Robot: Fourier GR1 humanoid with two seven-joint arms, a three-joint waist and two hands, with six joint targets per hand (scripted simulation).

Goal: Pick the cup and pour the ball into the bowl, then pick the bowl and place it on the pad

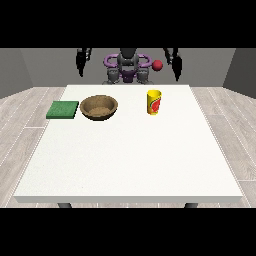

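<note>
A yellow cup (154,102) with a red mark stands upright on the white table (130,155), right of centre. A brown wooden bowl (99,107) sits to its left, and a green pad (63,109) lies flat at the table's left edge. A red ball (158,65) shows in the air above and behind the cup, near the robot's body. The hand at the view's left (82,60) and the hand at the view's right (174,61) both hang raised behind the table's far edge, far from the cup and bowl, holding nothing.
The robot's torso (127,67) stands behind the far table edge. Grey floor surrounds the table on all sides.
</note>
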